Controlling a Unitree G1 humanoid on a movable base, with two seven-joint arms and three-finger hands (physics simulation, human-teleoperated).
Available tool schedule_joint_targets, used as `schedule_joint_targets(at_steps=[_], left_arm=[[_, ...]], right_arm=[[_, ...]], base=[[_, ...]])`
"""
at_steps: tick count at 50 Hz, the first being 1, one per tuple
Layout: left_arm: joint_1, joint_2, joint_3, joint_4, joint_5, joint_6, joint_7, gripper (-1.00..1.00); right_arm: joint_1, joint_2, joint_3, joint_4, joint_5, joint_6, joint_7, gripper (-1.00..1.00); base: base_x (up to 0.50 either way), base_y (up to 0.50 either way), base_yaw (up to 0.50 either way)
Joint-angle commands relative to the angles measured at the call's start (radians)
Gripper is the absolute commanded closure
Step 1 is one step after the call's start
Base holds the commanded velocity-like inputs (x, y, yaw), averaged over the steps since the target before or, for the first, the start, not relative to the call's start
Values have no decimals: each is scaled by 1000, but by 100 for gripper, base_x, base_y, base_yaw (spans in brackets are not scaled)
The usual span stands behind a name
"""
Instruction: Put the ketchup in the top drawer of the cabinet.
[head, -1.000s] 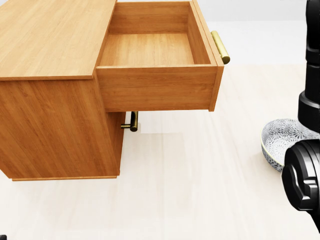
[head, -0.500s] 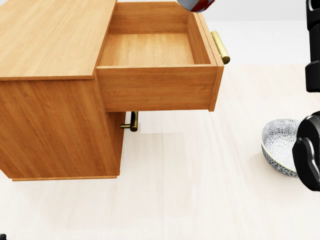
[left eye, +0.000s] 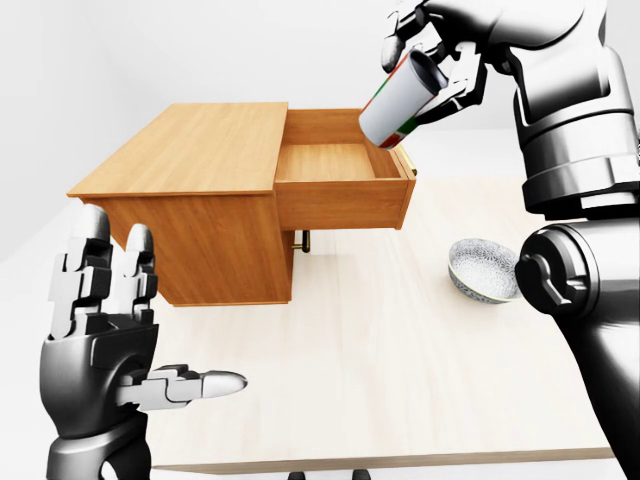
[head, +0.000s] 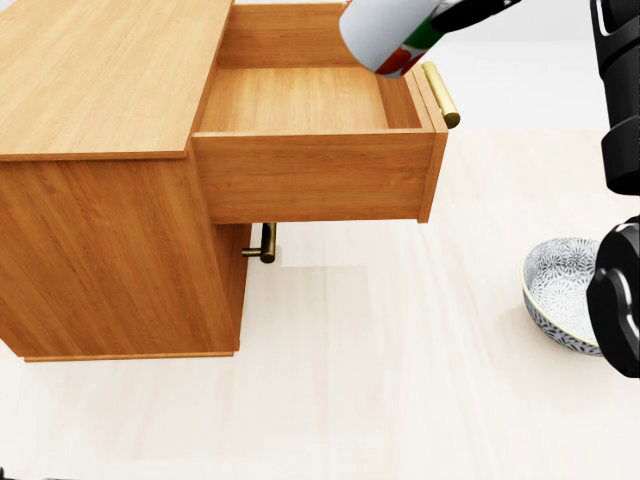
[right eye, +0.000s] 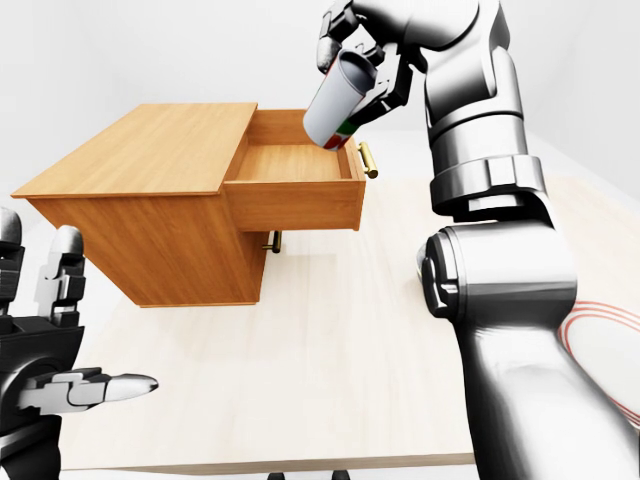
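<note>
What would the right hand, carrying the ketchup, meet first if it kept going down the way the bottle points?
Probably the open top drawer: the right hand tilts the ketchup toward it, though depth is uncertain.

The ketchup bottle (head: 385, 35) runs off the head view's top edge; the arm hides part of the bowl (head: 560, 290) there

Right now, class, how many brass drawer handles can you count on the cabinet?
2. One brass handle sits on the open top drawer at its right end in the head view; the other handle pokes out beneath that drawer, partly hidden. Others may be concealed.
</note>
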Motion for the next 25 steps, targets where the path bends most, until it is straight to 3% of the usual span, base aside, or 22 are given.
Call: schedule_joint_targets(at_steps=[1,25], left_arm=[[-7,1,8,1,-5,0,1,-100],[-4,-2,7,-6,-3,0,0,-100]], right_arm=[[-7,5,-9,43,4,0,0,100],[-25,16,-8,131,8,0,-23,100]], base=[[0,0,0],[0,0,0]])
